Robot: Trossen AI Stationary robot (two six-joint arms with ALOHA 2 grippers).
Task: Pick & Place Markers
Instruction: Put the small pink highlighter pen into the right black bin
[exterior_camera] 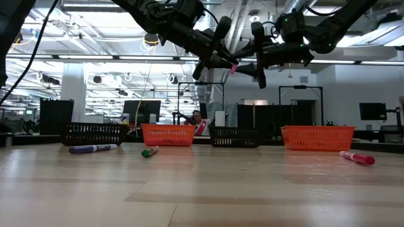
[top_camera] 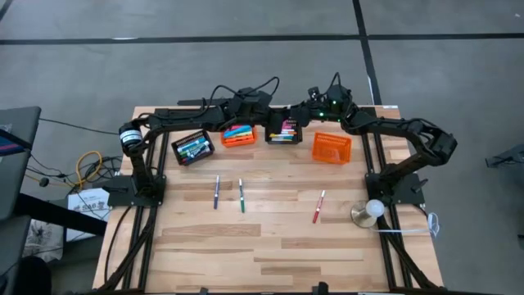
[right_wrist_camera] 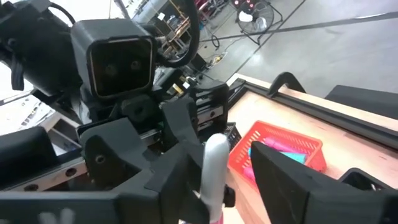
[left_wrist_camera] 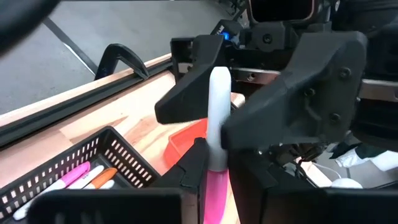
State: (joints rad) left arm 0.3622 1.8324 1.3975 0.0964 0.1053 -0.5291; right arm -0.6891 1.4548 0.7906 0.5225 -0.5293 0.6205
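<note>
My two grippers meet high above the far middle of the table, over a black basket [top_camera: 284, 131] that holds several markers. My left gripper [left_wrist_camera: 214, 168] is shut on a pink marker [exterior_camera: 233, 67] with a white cap [left_wrist_camera: 219, 106]. My right gripper [right_wrist_camera: 230, 180] faces it, open, with one finger on each side of the white cap [right_wrist_camera: 214, 162]. A purple marker [top_camera: 216, 191], a green one [top_camera: 241, 195] and a red one [top_camera: 318, 206] lie flat on the wooden table. My left gripper pinches the marker's pink barrel [left_wrist_camera: 217, 193] between its two fingers. The white cap end sticks out past the fingertips toward my right gripper. The marker is lifted clear, high over the baskets. My right gripper has its fingers [left_wrist_camera: 292, 93] beside the cap; I cannot tell whether they touch it.
Along the far edge stand a black basket [top_camera: 193, 147] and an orange basket [top_camera: 239, 135], both with markers, and an orange basket [top_camera: 332, 147] on the right. A white ball on a round stand [top_camera: 370, 211] sits near the right arm's base.
</note>
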